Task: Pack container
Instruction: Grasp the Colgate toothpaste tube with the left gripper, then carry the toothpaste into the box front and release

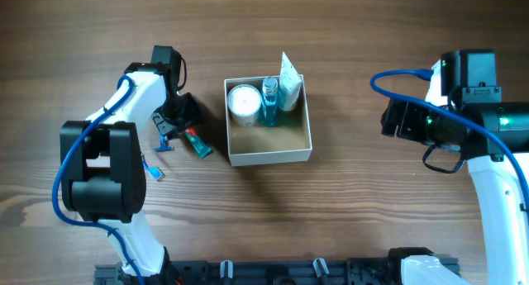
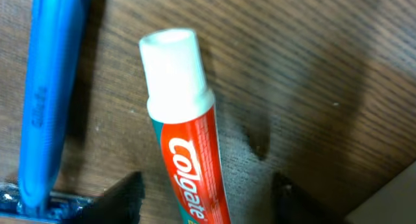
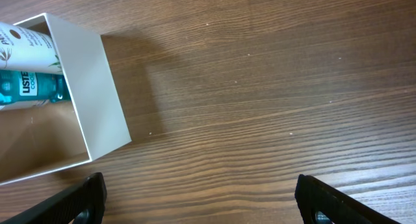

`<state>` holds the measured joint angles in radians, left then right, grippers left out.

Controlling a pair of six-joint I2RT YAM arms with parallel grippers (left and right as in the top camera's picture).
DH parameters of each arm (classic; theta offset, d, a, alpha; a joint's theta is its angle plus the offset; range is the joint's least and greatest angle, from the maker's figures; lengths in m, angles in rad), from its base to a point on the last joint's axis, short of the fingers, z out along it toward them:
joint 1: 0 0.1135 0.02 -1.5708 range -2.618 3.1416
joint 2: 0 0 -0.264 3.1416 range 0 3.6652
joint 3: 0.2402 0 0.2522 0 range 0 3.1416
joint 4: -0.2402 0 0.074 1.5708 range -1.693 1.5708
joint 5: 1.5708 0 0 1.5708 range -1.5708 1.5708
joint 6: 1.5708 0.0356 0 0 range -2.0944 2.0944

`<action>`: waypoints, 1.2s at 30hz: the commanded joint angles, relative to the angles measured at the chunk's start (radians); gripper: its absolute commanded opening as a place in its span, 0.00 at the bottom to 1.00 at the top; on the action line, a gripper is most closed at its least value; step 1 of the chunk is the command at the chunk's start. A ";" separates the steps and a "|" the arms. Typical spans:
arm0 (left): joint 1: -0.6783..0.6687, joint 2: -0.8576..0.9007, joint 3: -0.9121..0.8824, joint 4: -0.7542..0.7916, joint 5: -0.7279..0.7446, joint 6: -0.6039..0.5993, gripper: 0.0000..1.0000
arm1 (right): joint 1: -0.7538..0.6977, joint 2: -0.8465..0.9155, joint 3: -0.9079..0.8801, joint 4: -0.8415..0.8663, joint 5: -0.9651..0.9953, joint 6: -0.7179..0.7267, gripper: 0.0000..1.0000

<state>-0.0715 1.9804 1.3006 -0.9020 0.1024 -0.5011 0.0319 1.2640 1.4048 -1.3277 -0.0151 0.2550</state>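
The container (image 1: 294,155) is a square white-walled box with a tan floor at the table's middle. It holds a round white jar (image 1: 243,103), a blue mouthwash bottle (image 1: 270,102) and a white tube (image 1: 288,87) along its far side. A red Colgate toothpaste tube (image 1: 197,142) lies on the table left of the box. My left gripper (image 1: 183,122) is open, its fingers on either side of the toothpaste (image 2: 188,152), not touching it. A blue razor (image 2: 45,94) lies beside it. My right gripper (image 1: 388,120) is open and empty, right of the box (image 3: 91,100).
The blue razor (image 1: 164,141) lies just left of the toothpaste. A small blue item (image 1: 154,171) lies further left and nearer the front. The box's near half is bare cardboard. Bare wood lies between the box and the right arm.
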 commanded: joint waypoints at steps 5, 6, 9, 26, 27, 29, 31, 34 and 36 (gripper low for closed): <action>-0.032 0.016 -0.025 0.013 0.016 -0.005 0.33 | -0.001 0.002 -0.006 -0.001 0.013 -0.020 0.94; -0.037 0.016 -0.029 0.014 0.016 -0.005 0.31 | -0.001 0.002 -0.006 -0.001 0.014 -0.020 0.94; -0.052 0.016 -0.033 0.016 0.016 -0.005 0.27 | -0.001 0.002 -0.006 -0.003 0.014 -0.021 0.94; -0.072 -0.203 0.226 -0.206 -0.131 0.062 0.04 | -0.001 0.002 -0.006 0.002 0.014 -0.027 0.94; -0.093 -0.251 0.239 -0.206 -0.130 0.098 0.04 | -0.001 0.002 -0.006 0.003 0.014 -0.027 0.94; -0.166 -0.355 0.241 -0.199 -0.130 0.264 0.04 | -0.001 0.002 -0.006 0.004 0.014 -0.028 0.94; -0.245 -0.414 0.241 -0.220 -0.130 0.432 0.04 | -0.001 0.002 -0.006 0.004 0.014 -0.030 0.94; -0.396 -0.466 0.241 -0.256 -0.114 0.679 0.04 | -0.001 0.002 -0.006 0.004 0.014 -0.032 0.94; -0.492 -0.464 0.240 -0.248 -0.096 0.796 0.04 | -0.001 0.002 -0.006 0.004 0.014 -0.032 0.94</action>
<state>-0.4522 1.5078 1.5406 -1.1557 -0.0158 -0.0128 0.0319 1.2640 1.4048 -1.3270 -0.0151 0.2363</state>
